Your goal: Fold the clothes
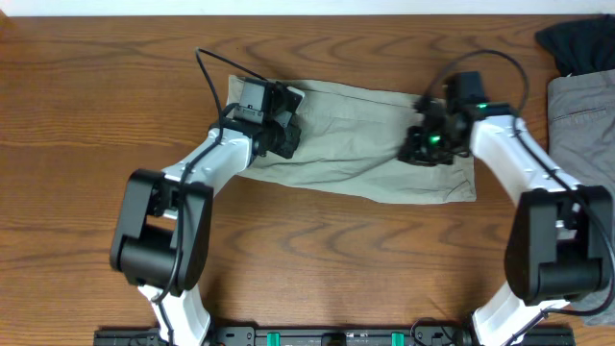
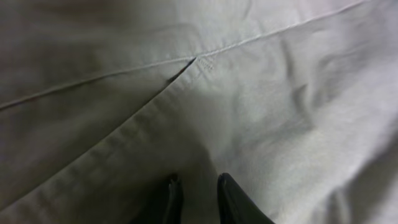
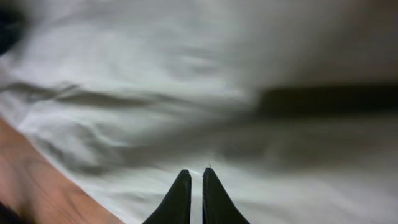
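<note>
**FOLD THE SHORTS: HAZARDS AND MATERIAL NOTES**

**Position.** The shorts (image 1: 356, 144) lie spread across the far middle of the worktop (image 1: 96, 221), with their long axis running left to right. The left jaws rest on the far-left part of the cloth. The right jaws rest on its right part, about midway between the far and near edges.

**Jaw state.** In the left wrist view, the left jaws stand narrow with cloth showing in the gap. We cannot tell whether they pinch it. In the right wrist view, the right jaws are all but closed, with 1 thin slit between them. We see no cloth gripped there.

**Hazards.**
1. If either pair catches only the top layer, we expect the layers to part on lifting and the fold to go crooked.
2. If 1 side grips and the other slips, the cloth would likely drag or twist instead of folding.
3. A wide sweep to the right could snag the grey garment (image 1: 581, 115) or the black garment (image 1: 577, 43) at the far-right edge.

**Materials.** The shorts are light khaki-green woven cotton, matte and soft, with shallow wrinkles. A straight stitched seam (image 2: 93, 78) meets a slanted pocket edge (image 2: 112, 146). The outline is a long, rough rectangle. The worktop is smooth brown wood grain, and we judge that cloth will slide on it easily.
</note>
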You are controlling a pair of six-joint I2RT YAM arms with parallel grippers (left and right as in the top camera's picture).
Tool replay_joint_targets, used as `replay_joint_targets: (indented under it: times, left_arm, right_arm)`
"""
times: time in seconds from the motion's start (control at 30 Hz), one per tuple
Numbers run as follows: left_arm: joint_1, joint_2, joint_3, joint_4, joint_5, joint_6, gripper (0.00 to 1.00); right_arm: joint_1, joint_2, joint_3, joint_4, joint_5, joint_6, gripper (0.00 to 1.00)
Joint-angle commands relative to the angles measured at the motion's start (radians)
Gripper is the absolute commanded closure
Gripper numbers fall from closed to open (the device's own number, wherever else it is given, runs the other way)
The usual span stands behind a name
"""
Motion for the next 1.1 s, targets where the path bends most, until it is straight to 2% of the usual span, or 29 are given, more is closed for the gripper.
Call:
replay_joint_targets:
  times: [0.0,0.1,0.3,0.43,0.7,0.77,0.9,1.0,1.07]
  left_arm:
    - [-0.002,0.042,0.001,0.021,-0.011,0.006,0.79]
    - [-0.002,0.057,0.001,0.033,-0.066,-0.006,0.80]
    - [0.018,0.059,0.001,0.069,-0.198,-0.029,0.80]
    - [0.055,0.059,0.001,0.093,-0.204,-0.048,0.80]
    - [0.147,0.049,0.017,0.097,-0.215,-0.077,0.79]
    - [0.159,0.028,0.027,0.089,-0.215,-0.077,0.77]
    - [0.158,-0.073,0.035,0.054,-0.213,-0.077,0.63]
    - [0.153,-0.185,0.035,-0.015,-0.211,-0.097,0.56]
    - [0.148,-0.256,0.035,-0.087,-0.196,-0.130,0.55]
  right_arm:
    - [0.061,0.036,-0.020,0.023,-0.013,-0.034,0.91]
    - [0.090,0.071,-0.024,-0.003,0.056,-0.014,0.91]
    - [0.077,0.160,-0.075,-0.109,0.293,0.185,0.95]
    - [0.059,0.165,-0.142,-0.124,0.342,0.192,0.98]
    - [0.053,0.159,-0.146,-0.199,0.419,0.160,0.98]
    - [0.053,0.159,-0.146,-0.201,0.418,0.143,0.98]
    - [0.053,0.153,-0.146,-0.196,0.414,0.106,0.98]
    - [0.052,0.119,-0.145,-0.149,0.412,0.067,0.99]
    - [0.050,0.078,-0.134,-0.112,0.368,0.030,0.99]
